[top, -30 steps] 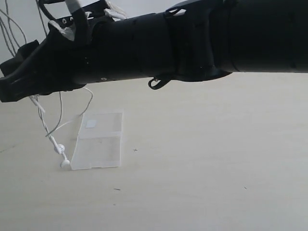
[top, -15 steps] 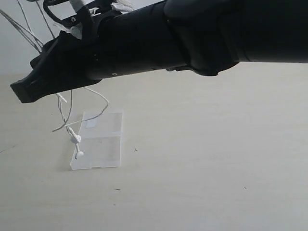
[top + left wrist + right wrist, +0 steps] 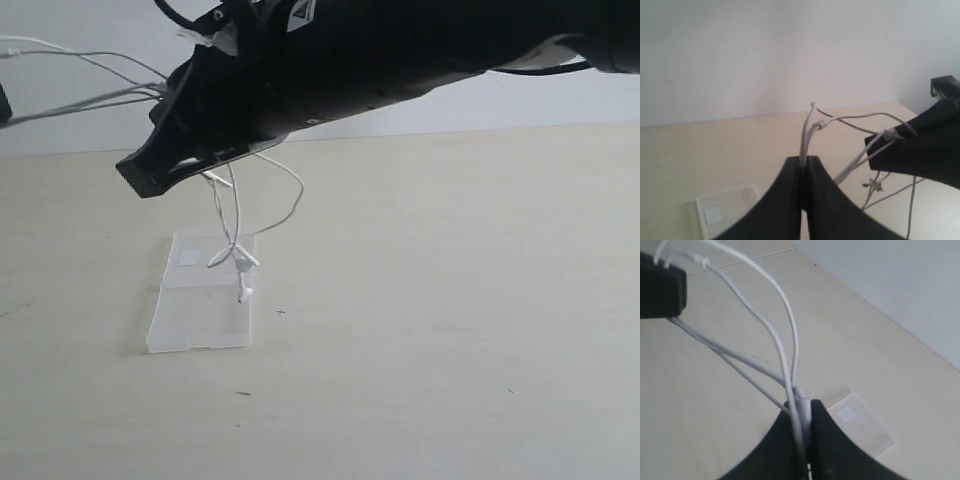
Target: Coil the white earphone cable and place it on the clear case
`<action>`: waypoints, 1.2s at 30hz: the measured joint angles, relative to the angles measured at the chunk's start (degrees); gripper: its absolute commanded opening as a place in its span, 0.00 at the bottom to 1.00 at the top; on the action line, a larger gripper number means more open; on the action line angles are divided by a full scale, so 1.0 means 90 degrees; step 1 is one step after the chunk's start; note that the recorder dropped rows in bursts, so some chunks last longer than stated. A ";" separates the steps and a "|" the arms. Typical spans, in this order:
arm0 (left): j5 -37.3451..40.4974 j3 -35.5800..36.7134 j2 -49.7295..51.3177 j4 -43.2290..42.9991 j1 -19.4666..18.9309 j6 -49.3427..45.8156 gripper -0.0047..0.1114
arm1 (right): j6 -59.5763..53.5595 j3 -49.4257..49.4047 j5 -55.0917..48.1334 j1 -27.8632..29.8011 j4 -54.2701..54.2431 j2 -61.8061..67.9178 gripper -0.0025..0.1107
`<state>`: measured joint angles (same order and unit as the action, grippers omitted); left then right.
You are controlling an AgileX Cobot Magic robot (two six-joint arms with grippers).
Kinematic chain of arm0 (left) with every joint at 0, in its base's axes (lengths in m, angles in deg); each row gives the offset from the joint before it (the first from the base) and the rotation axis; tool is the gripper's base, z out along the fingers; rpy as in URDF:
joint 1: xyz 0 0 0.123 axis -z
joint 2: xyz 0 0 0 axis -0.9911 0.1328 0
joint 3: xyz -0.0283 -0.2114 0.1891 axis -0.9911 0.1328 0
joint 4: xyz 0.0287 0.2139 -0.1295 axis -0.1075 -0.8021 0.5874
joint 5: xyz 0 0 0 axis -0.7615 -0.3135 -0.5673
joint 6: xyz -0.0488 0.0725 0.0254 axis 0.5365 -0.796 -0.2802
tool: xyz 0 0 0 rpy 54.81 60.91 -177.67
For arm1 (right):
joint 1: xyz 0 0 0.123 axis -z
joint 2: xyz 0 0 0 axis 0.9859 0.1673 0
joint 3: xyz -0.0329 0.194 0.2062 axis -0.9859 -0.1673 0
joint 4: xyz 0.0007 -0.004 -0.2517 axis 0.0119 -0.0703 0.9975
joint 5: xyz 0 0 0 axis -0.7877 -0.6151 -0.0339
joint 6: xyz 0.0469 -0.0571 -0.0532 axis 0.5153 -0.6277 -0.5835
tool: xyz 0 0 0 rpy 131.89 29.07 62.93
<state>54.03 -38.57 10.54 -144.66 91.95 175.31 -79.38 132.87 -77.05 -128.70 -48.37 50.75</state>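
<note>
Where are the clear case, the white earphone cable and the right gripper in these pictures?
the clear case [image 3: 198,322]: exterior view, bare lower panel.
the white earphone cable [image 3: 243,263]: exterior view, dangling earbud.
the right gripper [image 3: 802,407]: right wrist view, between its fingertips.

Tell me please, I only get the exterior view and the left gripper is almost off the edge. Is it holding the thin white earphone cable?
Observer: Yes. In the left wrist view the left gripper is pinched shut on the thin white earphone cable.
Operator: And the other gripper? I can't tell if it's closed.
Observer: The right wrist view shows the right gripper shut on several cable strands at once.
</note>
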 measured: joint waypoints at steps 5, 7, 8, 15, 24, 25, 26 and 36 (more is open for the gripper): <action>-0.0154 0.0211 0.0182 0.0121 0.0012 0.0166 0.04 | 0.0027 -0.0012 -0.0241 0.0010 0.0092 -0.0212 0.02; -0.0215 0.0211 0.0293 0.0166 0.0012 0.0241 0.04 | 0.0003 -0.0055 -0.0286 0.0010 0.0141 -0.0281 0.02; -0.0260 0.0211 0.0360 0.0181 0.0012 0.0268 0.04 | -0.0008 -0.0067 -0.0319 0.0014 0.0141 -0.0310 0.02; -0.0539 0.0211 0.0841 0.0320 0.0012 0.0330 0.04 | -0.0036 -0.0109 -0.0411 0.0024 0.0212 -0.0462 0.02; -0.0810 0.0118 0.1239 0.0556 0.0025 0.0368 0.04 | -0.0036 0.0445 -0.1040 0.0047 0.0194 -0.0485 0.02; -0.0841 0.0107 0.1275 0.0572 0.0025 0.0378 0.04 | -0.0036 0.0515 -0.1130 0.0051 0.0194 -0.0485 0.02; -0.0887 0.0094 0.1293 0.0600 0.0025 0.0378 0.04 | -0.0036 0.0567 -0.1184 0.0062 0.0194 -0.0485 0.02; -0.0965 0.0082 0.1375 0.0686 0.0025 0.0392 0.04 | -0.0654 0.1437 -0.1921 0.0076 -0.0638 -0.0080 0.02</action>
<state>45.35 -37.84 22.92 -138.48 92.18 178.84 -85.27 145.81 -94.34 -128.01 -54.11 50.02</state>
